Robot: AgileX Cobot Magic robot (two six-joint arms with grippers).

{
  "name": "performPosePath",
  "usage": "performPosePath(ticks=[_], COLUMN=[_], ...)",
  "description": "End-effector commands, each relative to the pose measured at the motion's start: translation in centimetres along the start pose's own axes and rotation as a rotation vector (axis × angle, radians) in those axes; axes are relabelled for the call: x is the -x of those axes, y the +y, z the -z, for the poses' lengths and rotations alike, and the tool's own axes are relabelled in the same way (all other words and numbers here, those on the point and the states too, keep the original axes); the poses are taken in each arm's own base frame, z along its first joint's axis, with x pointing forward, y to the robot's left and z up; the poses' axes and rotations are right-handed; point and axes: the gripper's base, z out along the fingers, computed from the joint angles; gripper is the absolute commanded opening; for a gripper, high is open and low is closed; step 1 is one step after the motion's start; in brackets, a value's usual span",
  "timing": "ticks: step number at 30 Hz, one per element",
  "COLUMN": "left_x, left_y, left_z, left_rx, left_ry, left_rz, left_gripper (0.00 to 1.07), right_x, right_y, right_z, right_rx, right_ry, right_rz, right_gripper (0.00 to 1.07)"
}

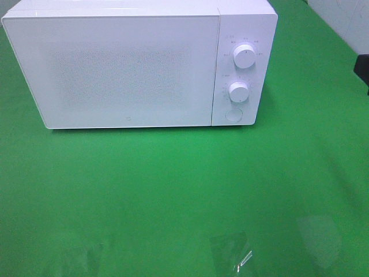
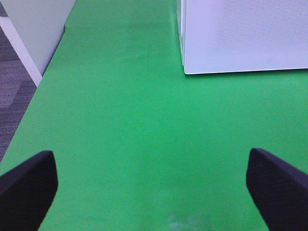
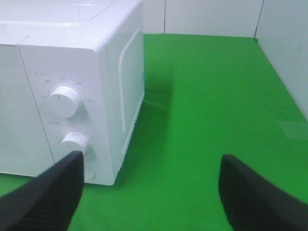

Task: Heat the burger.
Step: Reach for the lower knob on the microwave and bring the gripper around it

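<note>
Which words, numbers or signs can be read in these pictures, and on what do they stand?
Nothing can be read for certain.
The small grey marks around the upper knob and the lower knob of the microwave: too small and blurred.
A tiny mark low on the door: unreadable.

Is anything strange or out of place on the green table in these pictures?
A small scrap of clear film lies loose on the green cloth, well in front of the microwave, whose door is shut. No burger shows in any view. Nothing else stands out.
</note>
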Motion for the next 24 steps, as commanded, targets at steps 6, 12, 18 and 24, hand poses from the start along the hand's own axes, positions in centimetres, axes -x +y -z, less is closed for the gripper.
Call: performPosePath(ticks=[6,12,18,24], left_x=[-0.1,-0.1,-0.1,-0.1], left_y=[-0.1,-0.1,-0.1,-0.1], left_z=[0.3,0.3,0.3,0.3], left_rx=[0.002,0.002,0.002,0.002], left_ry=[-0.034,-0.034,-0.034,-0.034], left_rz=[0.002,0.002,0.002,0.002], left_gripper=[1.00,1.00,1.00,1.00], right_x=[-1.0,-1.6,-1.9,-2.4], right_y=[-0.6,-1.2,0.3,1.9], right_z=[-2.7,-3.9,-5.0,-5.7], right_rx=[-0.053,-0.129,-0.138,-0.188], right_ry=[-0.028,-0.037,-0.097,-0.152], right_rz=[0.040,0.053,0.071,0.083], right_gripper=[0.76,0.76,0.76,0.76])
